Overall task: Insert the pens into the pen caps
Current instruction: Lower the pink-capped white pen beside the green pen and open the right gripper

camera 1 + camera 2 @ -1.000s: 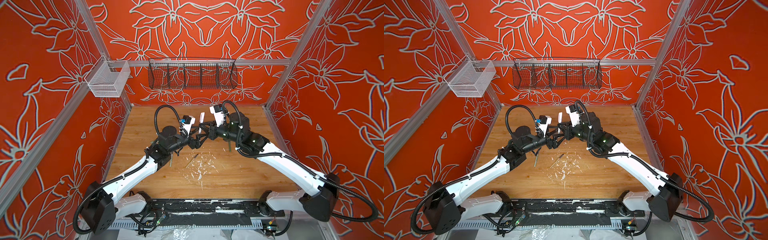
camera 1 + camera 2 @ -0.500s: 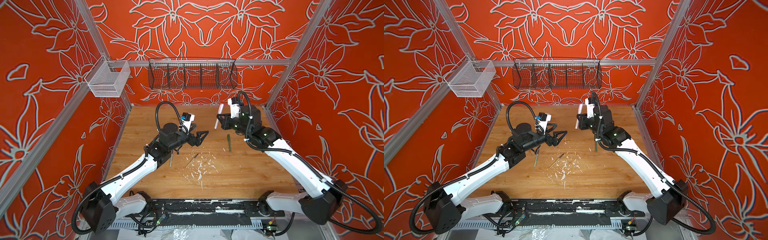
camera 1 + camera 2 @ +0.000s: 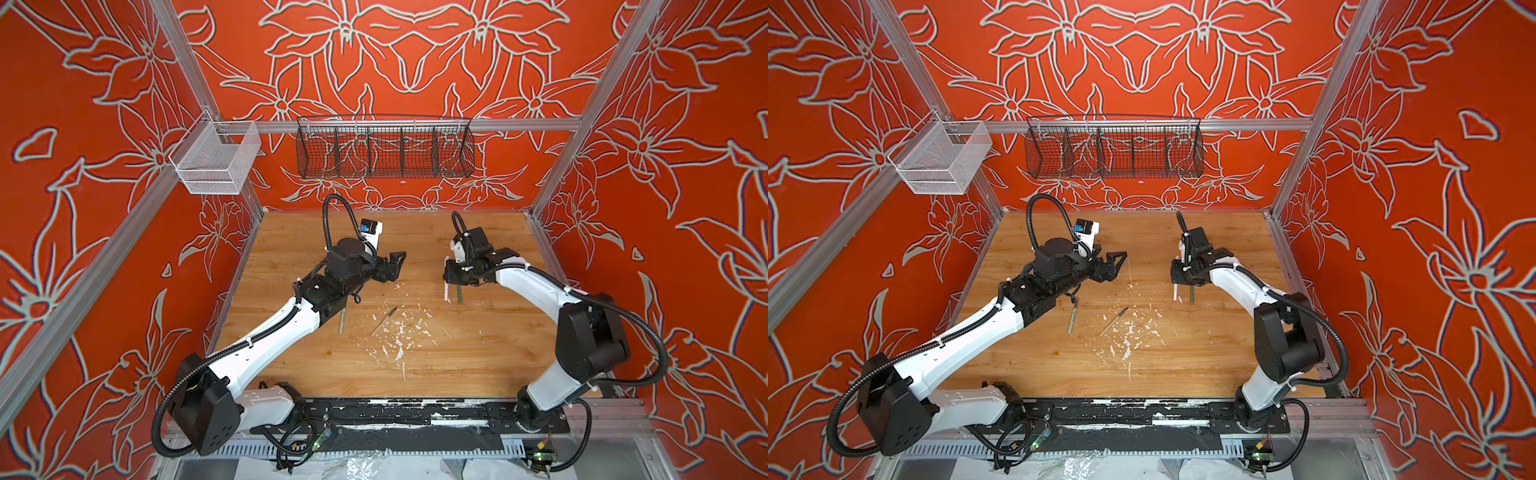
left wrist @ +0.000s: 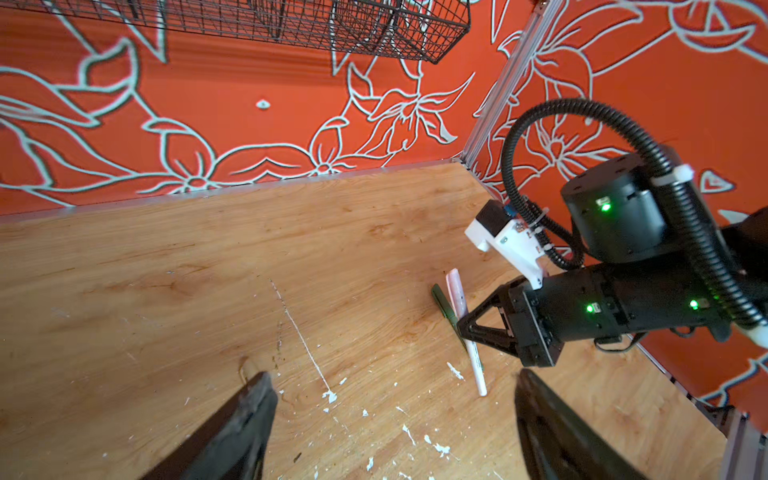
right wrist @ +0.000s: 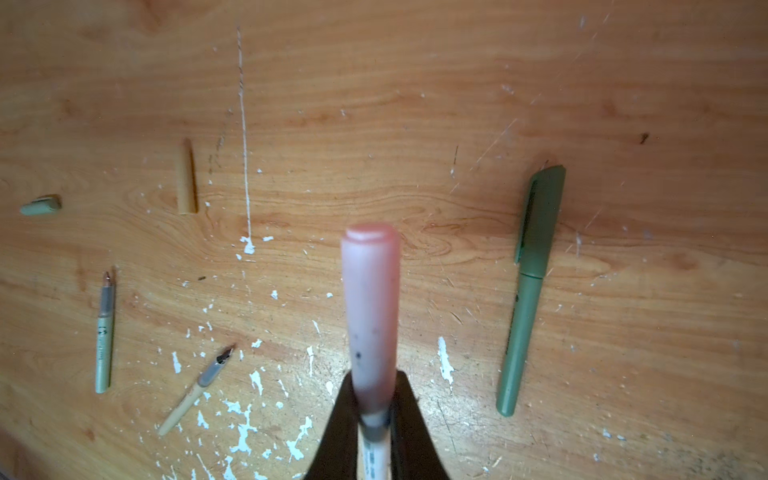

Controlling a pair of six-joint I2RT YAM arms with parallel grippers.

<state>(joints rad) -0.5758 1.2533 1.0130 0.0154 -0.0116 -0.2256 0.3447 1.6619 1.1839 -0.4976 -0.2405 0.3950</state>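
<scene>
Right gripper (image 5: pixel 374 401) has left the wide, empty left gripper (image 4: pixel 392 376), holding capped pink pen (image 5: pixel 370 299); dark-green pen (image 5: pixel 528 299) capped; tan pen (image 5: pixel 193 395), pale pen (image 5: pixel 104 345), lower left, uncapped.

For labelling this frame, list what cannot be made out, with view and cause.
pink pen: right wrist view, capped end blurred near the lens, barrel cut by the frame edge.
dark green pen: both top views, one end hidden by the right gripper.
pale green pen: a top view, one end under the left arm.
tan cap: missing from both top views, apparently under that arm.
</scene>
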